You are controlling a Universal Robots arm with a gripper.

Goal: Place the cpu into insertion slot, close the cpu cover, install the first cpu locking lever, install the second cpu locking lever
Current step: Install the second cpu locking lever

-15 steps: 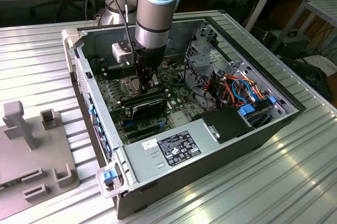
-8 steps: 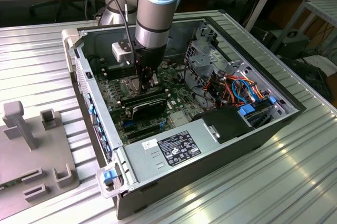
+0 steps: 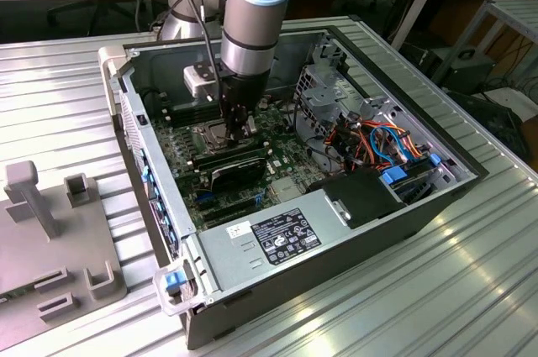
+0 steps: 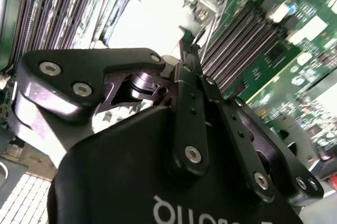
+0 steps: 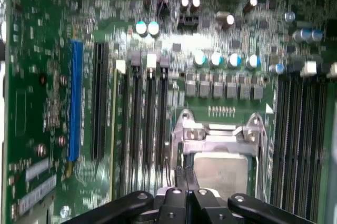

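The cpu (image 5: 220, 172) lies flat in the insertion slot (image 3: 212, 135), its dull silver top showing. The cpu cover (image 5: 218, 135) lies down over it, framing the chip. In the second wrist view the cpu (image 4: 145, 26) glares white. My gripper (image 5: 185, 177) has its two black fingers pressed together, shut, with their tips right at one edge of the socket. A thin wire locking lever (image 5: 172, 153) runs along that edge beside the tips, and another lever (image 5: 261, 153) runs along the opposite side. In the exterior view the gripper (image 3: 234, 126) stands upright over the socket.
Long black memory slots (image 5: 303, 139) flank the socket on both sides, and expansion slots (image 5: 100, 103) with a blue one (image 5: 76, 100) lie beyond one bank. The case walls (image 3: 151, 181), a drive cage (image 3: 324, 88) and the power supply (image 3: 286, 235) ring the board.
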